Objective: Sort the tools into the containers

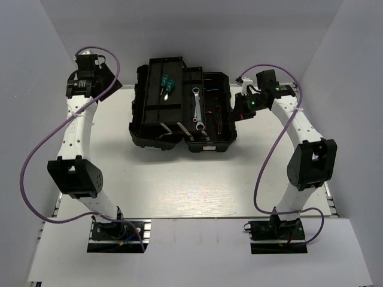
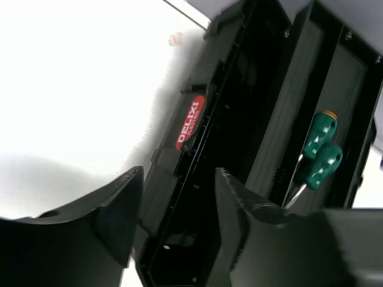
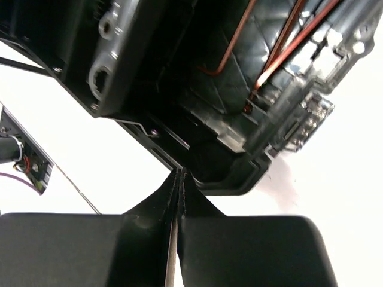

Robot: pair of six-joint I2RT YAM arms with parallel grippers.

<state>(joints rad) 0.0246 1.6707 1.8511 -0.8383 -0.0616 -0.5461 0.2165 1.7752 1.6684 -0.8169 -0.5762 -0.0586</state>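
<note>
Pressing its fingers flat together on nothing, the right gripper (image 3: 179,176) is hovering just off the black toolbox (image 1: 206,146), at its 3 o'clock side. The left gripper (image 2: 178,179) is holding its fingers apart (nothing between them) at the box's 10 o'clock. Inside the open box, a silver wrench (image 1: 196,107) is lying in the right half with reddish-brown hex keys (image 3: 292,48) at its 3 o'clock, and two green-handled screwdrivers (image 2: 320,149) are resting side by side in the left half, toward 12 o'clock
</note>
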